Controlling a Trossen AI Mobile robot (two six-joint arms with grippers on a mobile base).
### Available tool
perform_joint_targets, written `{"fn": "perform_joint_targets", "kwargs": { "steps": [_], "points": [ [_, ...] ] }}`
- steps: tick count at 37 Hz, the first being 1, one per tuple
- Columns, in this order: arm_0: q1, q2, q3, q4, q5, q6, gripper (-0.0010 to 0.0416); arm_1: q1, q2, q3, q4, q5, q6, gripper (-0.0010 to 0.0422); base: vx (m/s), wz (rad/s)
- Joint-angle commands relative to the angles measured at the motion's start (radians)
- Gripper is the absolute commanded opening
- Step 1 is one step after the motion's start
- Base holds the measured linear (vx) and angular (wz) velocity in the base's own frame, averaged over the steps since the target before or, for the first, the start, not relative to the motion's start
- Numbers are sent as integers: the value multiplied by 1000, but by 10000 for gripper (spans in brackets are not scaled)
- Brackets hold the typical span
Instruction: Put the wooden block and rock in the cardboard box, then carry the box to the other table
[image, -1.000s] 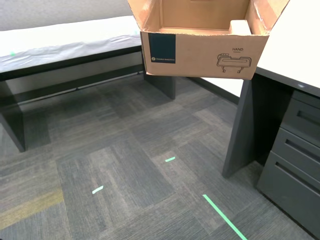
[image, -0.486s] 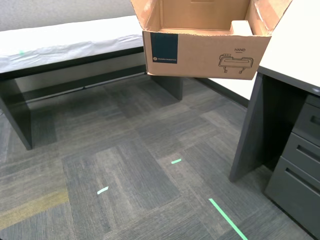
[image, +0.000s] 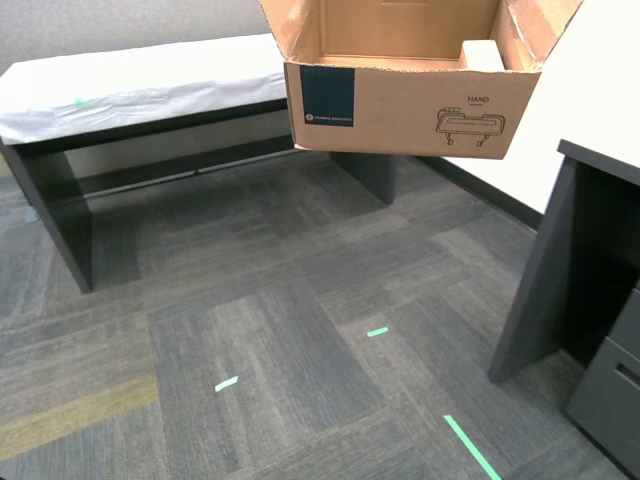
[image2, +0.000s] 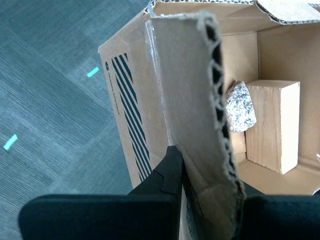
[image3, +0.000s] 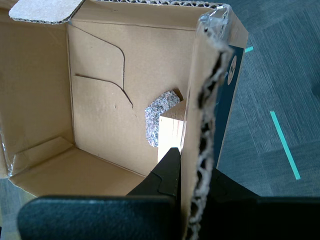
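The cardboard box (image: 410, 105) hangs in the air at the top of the exterior view, teal label and line drawing facing the camera. Inside it lie the wooden block (image2: 274, 125) and the rock (image2: 240, 113), touching each other in one corner. My second gripper (image2: 207, 182) is shut on one upright side flap. My first gripper (image3: 194, 175) is shut on another flap, past which the rock (image3: 159, 116) and block (image3: 170, 135) show. The other table (image: 140, 85), under its wrinkled white sheet, stands at the exterior view's back left. Neither arm shows in the exterior view.
A dark desk panel (image: 560, 270) and a drawer unit (image: 615, 400) stand at the exterior view's right. Grey carpet carries green tape marks (image: 470, 445) (image: 377, 331) (image: 227, 383). A green mark (image: 79, 101) sits on the white sheet.
The whole floor scene has slid toward the exterior view's right, so the camera has moved. The box keeps its place in the view, still gripped at both flaps.
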Motion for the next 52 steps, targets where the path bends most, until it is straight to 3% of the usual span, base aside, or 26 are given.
{"fn": "perform_joint_targets", "kwargs": {
  "steps": [1,17,31,52],
  "points": [
    [3,0,2,13,-34,-1,-1,-4,0,2,13,33,41,-1,96,27],
    [3,0,2,24,-34,-7,-1,-3,0,2,14,33,66,-1,96,-6],
    [3,0,2,23,-34,-55,-1,-3,0,1,24,33,-17,-1,87,-55],
    [3,0,2,24,-36,-73,-1,-3,0,1,30,33,-106,-1,77,-48]
  ]
}}
